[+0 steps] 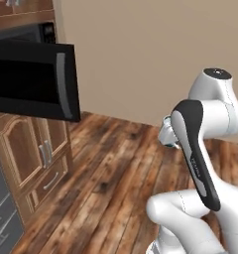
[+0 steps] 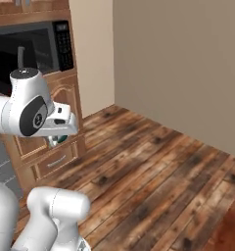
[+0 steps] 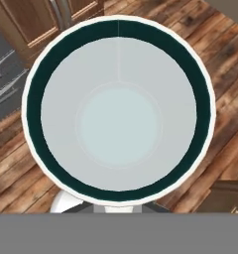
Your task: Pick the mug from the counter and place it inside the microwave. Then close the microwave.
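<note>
Pictured at the upper left of the left base view: the microwave (image 1: 31,79), its black door swung open into the room, the grey handle (image 1: 61,84) running down the door's free edge. Below it, at lower left, brown wooden cabinets (image 1: 36,154) with arched panels and metal pulls. Across the middle, plank floor (image 1: 116,173) under a plain beige wall (image 1: 141,49). At right, the white arm (image 1: 195,149), folded and reaching back toward the centre of the frame.

In the right base view, upper left, the microwave's dark cavity and button panel. Just below and slightly right of it, the mug (image 2: 57,140), its green showing under the white hand, carried in the air in front of the cabinet doors and well clear of the floor.

In the hand view, the mug (image 3: 118,119) seen straight down its mouth: white rim, dark teal band, pale bottom, floor planks around it. Fingers hidden behind the mug, drawn narrow and holding it.
</note>
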